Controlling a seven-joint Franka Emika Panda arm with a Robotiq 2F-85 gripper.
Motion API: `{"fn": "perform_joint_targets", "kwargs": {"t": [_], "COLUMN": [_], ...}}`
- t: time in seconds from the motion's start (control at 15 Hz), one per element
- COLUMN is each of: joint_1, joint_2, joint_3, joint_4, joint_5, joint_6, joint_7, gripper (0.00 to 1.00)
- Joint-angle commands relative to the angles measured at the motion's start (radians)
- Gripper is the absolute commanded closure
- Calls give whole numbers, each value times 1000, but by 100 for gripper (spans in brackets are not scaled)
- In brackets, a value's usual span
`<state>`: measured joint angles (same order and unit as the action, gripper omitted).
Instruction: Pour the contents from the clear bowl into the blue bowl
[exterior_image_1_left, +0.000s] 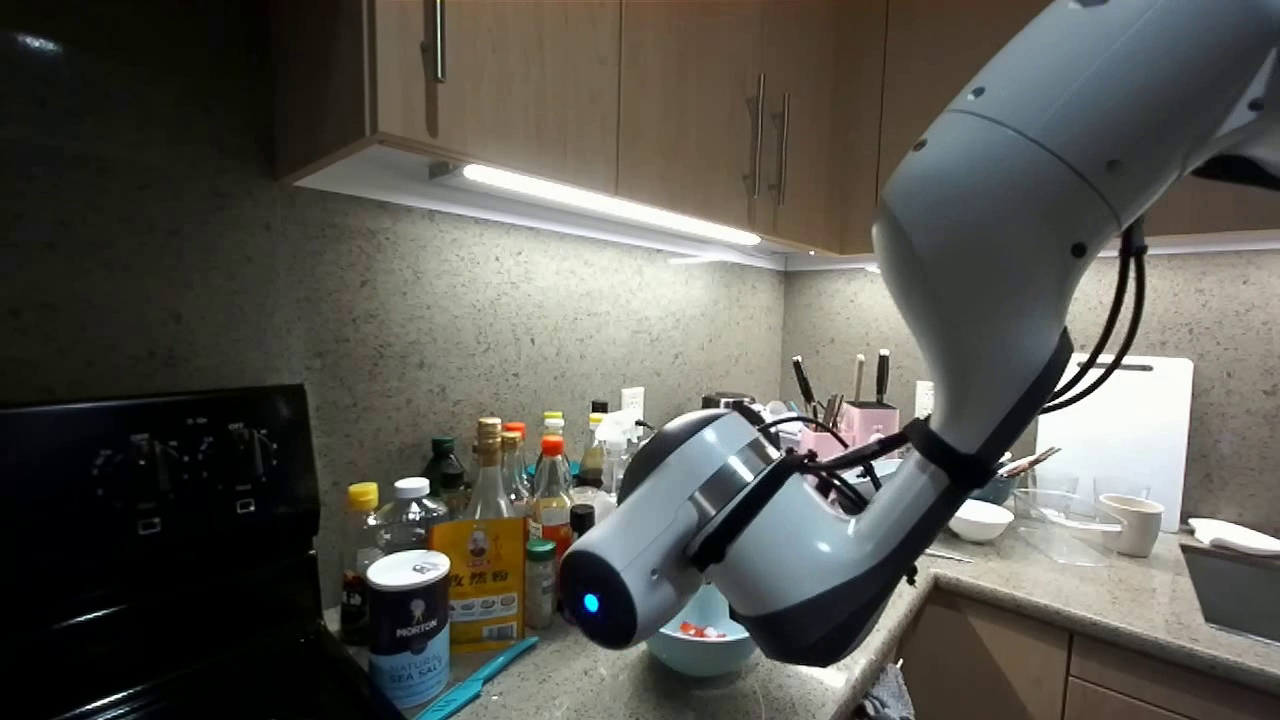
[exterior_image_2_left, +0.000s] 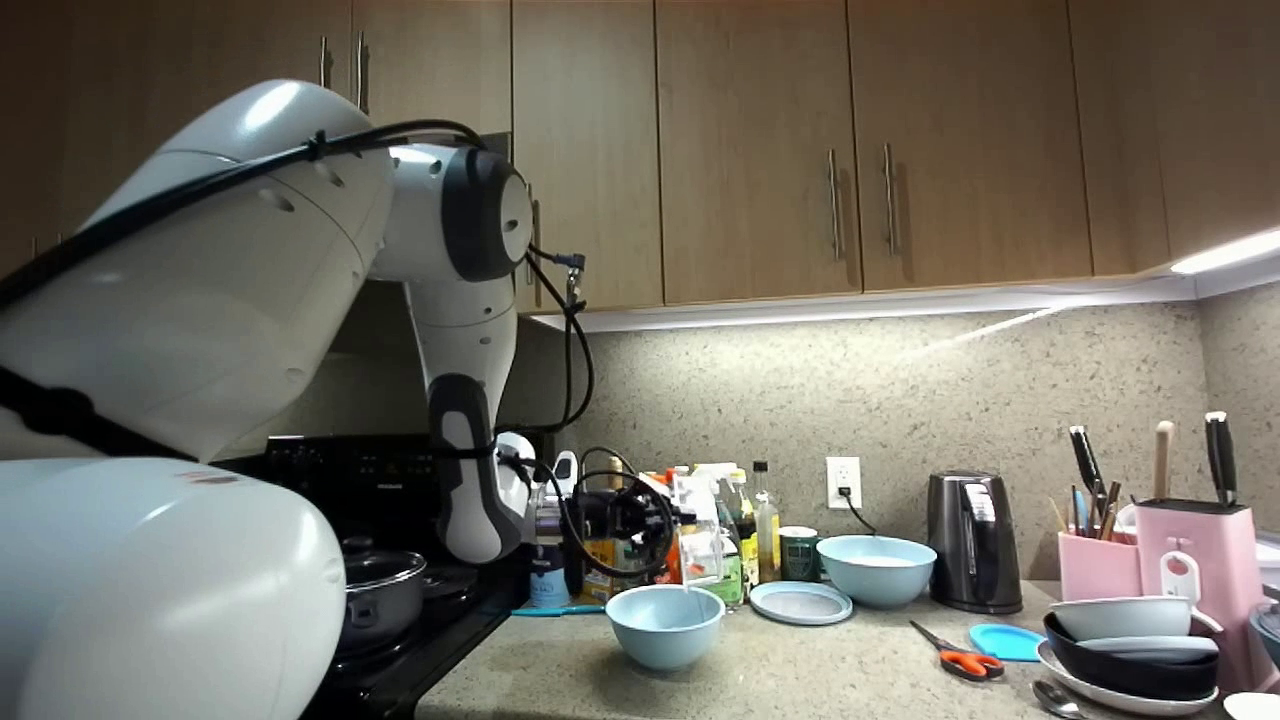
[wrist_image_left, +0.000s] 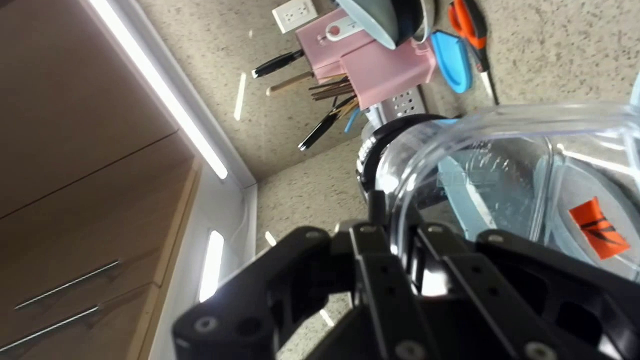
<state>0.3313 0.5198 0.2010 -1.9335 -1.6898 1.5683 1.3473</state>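
I have the clear bowl (wrist_image_left: 510, 180) in the gripper (wrist_image_left: 397, 215), with the fingers (wrist_image_left: 377, 270) drawn narrow and the bowl's edge clamped between them. The clear bowl is tilted and, in an exterior view, positioned above the blue bowl (exterior_image_2_left: 665, 635); I cannot determine whether the two touch. In the wrist view, an orange packet (wrist_image_left: 598, 228) is visible across the clear bowl; I cannot tell whether it lies inside. The blue bowl stands upright on the counter (exterior_image_2_left: 790, 685) and contains red and white pieces (exterior_image_1_left: 700, 630). Behind it, in an exterior view, are a light-blue plate (exterior_image_2_left: 801, 604) and another light-blue bowl (exterior_image_2_left: 877, 572), the latter just beside a dark kettle (exterior_image_2_left: 975, 545). Orange-handled scissors (exterior_image_2_left: 965, 660) lie in front of the kettle. Toward the stove (exterior_image_1_left: 180, 480), a turquoise utensil (exterior_image_1_left: 480, 680) lies near a salt canister (exterior_image_1_left: 410, 630). A pink knife block (exterior_image_2_left: 1195, 560) stands well apart, at the opposite end
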Motion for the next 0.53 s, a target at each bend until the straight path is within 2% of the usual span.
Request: {"fn": "perform_joint_targets", "kwargs": {"t": [0.0,0.47], "joint_1": [63,131], "joint_2": [137,335], "joint_3": [-15,-45], "joint_4": [97,232], "joint_5": [-93,-252], "joint_6": [-201,-537], "joint_7": [48,68], "gripper": [97,97]}}
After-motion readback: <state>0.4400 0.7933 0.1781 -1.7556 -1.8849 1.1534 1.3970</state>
